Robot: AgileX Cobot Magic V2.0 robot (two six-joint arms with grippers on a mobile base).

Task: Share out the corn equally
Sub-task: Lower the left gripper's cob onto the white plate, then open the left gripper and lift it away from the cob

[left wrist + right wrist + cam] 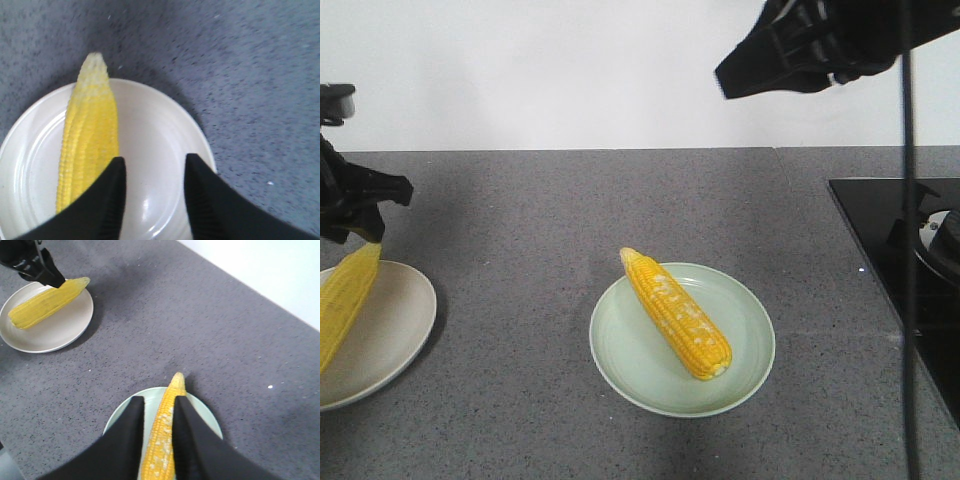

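The left black gripper (360, 205) hangs low over the near-left part of the grey speckled stone countertop (570, 200), just above the far rim of the cream round plate (390, 330). Seen from its own camera, its two black fingers (112, 200) stand spread with bare plate between them, gripping nothing; the left finger overlaps the thick end of the bright yellow cob of corn on the cream plate (90, 135), but whether it touches the cob cannot be told. That cob lies along the plate's left side with its pale tip reaching past the far rim. In the front view the plate and cob are cut off by the picture's left edge.

The right black gripper (790, 50) is raised high above the countertop's near right part, pointing down and leftward. Its fingers (130, 440) are parted and hold nothing. Through the gap shows the second bright yellow cob of corn (675, 312), lying diagonally across the pale green round plate (740, 350) near the countertop's front edge, its tip toward the far left rim. Its thick end is hidden in the wrist view by the picture's bottom edge.

A black glass stove top (890, 250) fills the countertop's right edge, crossed by a hanging black cable (910, 250). Only two cobs are in sight.
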